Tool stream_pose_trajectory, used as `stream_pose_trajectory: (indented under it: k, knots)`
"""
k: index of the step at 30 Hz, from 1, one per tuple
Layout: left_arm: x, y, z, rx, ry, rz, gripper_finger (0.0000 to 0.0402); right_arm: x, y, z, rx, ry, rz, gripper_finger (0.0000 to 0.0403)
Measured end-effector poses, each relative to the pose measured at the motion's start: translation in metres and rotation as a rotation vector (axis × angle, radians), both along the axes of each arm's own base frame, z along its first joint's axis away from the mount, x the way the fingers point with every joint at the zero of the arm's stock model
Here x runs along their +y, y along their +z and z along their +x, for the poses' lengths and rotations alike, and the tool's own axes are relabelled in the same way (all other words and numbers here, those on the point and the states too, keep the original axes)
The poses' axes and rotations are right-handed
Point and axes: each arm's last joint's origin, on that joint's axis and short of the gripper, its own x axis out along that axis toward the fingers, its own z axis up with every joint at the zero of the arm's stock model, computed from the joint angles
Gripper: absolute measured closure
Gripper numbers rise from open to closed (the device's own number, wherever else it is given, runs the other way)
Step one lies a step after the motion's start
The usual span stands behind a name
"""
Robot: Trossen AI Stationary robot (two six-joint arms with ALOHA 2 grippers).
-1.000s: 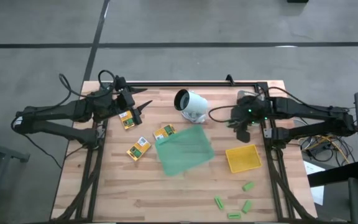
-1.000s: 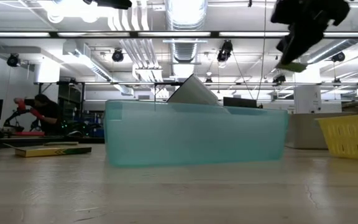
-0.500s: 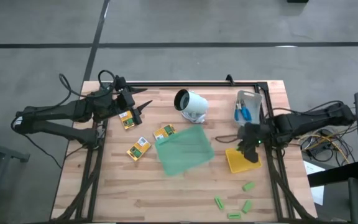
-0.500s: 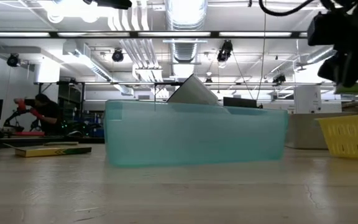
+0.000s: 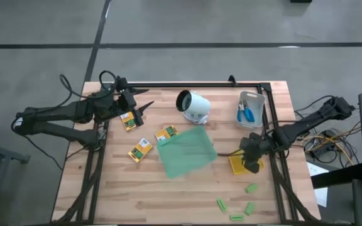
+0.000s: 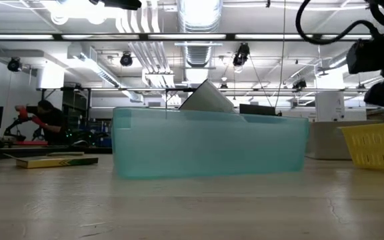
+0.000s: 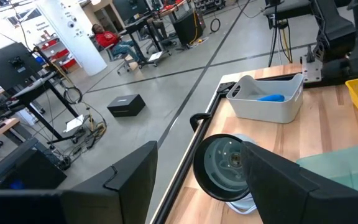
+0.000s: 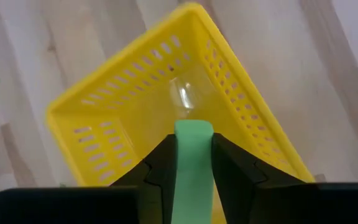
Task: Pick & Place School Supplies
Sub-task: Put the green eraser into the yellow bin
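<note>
Yellow perforated plastic tray (image 8: pixel 135 118) is sitting directly under the right gripper (image 8: pixel 193 165), whose fingers are pinching a light-green rectangular block (image 8: pixel 192 168) just above it. Well apart from that tray, the left gripper (image 7: pixel 194 186) is hovering with fingers spread beside a yellow-and-green printed packet (image 5: pixel 128 120).

Perforated glossy plastic yellow tray (image 8: pixel 135 118), matt wooden plank table (image 5: pixel 168 194)

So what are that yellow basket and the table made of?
The yellow basket looks like moulded plastic: glossy, with rows of small slots in its walls. The table seems to be wood, pale planks with visible grain, probably a matte finish.
</note>
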Motion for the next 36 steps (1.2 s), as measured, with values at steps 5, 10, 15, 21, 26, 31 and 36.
stream_pose_trajectory:
  k: [5, 10, 15, 21, 26, 31, 36]
  knots:
    - [0.0, 0.0, 0.0, 0.0, 0.0, 0.0, 0.0165, 0.004, -0.006, 0.005, 0.028, -0.015, -0.003, 0.0294]
    - [0.0, 0.0, 0.0, 0.0, 0.0, 0.0, 0.0165, 0.005, -0.009, 0.01, 0.017, -0.083, 0.006, 0.0275]
    - [0.0, 0.0, 0.0, 0.0, 0.0, 0.0, 0.0165, 0.007, -0.009, 0.013, -0.001, -0.081, 0.007, 0.0253]
    - [0.0, 0.0, 0.0, 0.0, 0.0, 0.0, 0.0165, 0.006, 0.008, 0.016, -0.099, -0.028, -0.038, 0.0252]
    - [0.0, 0.0, 0.0, 0.0, 0.0, 0.0, 0.0165, 0.007, 0.035, 0.02, -0.2, 0.066, -0.1, 0.0252]
    - [0.0, 0.0, 0.0, 0.0, 0.0, 0.0, 0.0165, 0.01, 0.062, 0.027, -0.327, 0.121, -0.099, 0.0255]
    - [0.0, 0.0, 0.0, 0.0, 0.0, 0.0, 0.0165, 0.014, 0.08, 0.037, -0.407, 0.088, -0.08, 0.026]
